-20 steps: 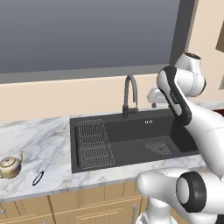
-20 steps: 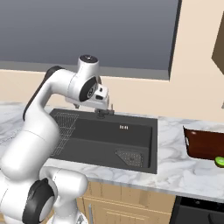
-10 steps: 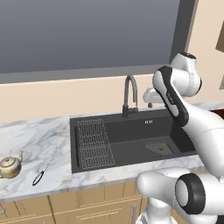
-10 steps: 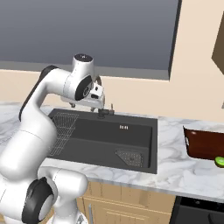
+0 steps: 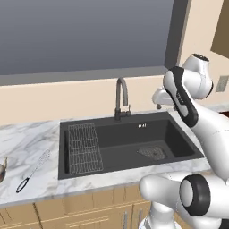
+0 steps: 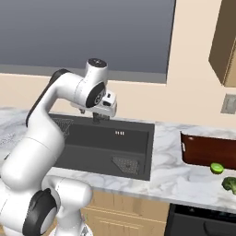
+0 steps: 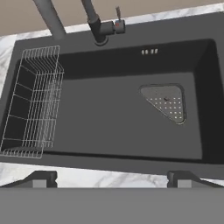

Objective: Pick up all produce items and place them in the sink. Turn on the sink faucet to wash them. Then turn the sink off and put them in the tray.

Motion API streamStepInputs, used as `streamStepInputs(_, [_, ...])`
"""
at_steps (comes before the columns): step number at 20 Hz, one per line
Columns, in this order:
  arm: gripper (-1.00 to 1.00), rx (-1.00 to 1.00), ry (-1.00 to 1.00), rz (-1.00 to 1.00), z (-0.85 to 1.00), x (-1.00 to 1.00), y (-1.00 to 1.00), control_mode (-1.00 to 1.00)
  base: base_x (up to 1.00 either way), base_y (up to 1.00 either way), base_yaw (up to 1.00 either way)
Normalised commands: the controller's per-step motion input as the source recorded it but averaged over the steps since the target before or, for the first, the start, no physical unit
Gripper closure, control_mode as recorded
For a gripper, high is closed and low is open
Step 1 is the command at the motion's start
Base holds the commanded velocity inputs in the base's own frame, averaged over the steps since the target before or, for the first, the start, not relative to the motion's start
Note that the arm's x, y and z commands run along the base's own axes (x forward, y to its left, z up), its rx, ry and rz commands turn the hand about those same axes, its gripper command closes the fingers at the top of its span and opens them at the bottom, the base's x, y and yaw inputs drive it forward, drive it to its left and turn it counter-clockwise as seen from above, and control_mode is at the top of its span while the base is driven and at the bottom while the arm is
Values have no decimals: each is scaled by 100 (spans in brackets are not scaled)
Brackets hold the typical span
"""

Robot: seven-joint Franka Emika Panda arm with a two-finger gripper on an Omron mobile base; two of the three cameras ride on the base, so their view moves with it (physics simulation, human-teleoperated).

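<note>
Gripper (image 7: 112, 177) hangs over the sink (image 7: 109, 164), jaws wide apart, holding nothing. Lime (image 6: 216, 168) and broccoli (image 6: 229, 184) lie right of the sink, beside the tray (image 6: 207, 150), unwashed.

The tray (image 6: 209, 151) and broccoli (image 6: 229, 184), right of the sink (image 6: 103, 143), are cut by the edge.

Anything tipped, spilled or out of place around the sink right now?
Nothing stands out. The sink is dry, its wire rack sits square at one end, and the lime-green fruit and broccoli rest on the counter beside the tray.
</note>
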Motion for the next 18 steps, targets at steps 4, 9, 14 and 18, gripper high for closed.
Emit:
streamStepInputs(4, [-100, 0, 0, 0, 0, 0, 0, 100, 0, -63, -2])
streamStepInputs(9, [-100, 0, 0, 0, 0, 0, 0, 100, 0, -46, -2])
streamStepInputs(14, [-100, 0, 0, 0, 0, 0, 0, 100, 7, -40, -1])
streamStepInputs(18, [-100, 0, 0, 0, 0, 0, 0, 100, 16, -54, 0])
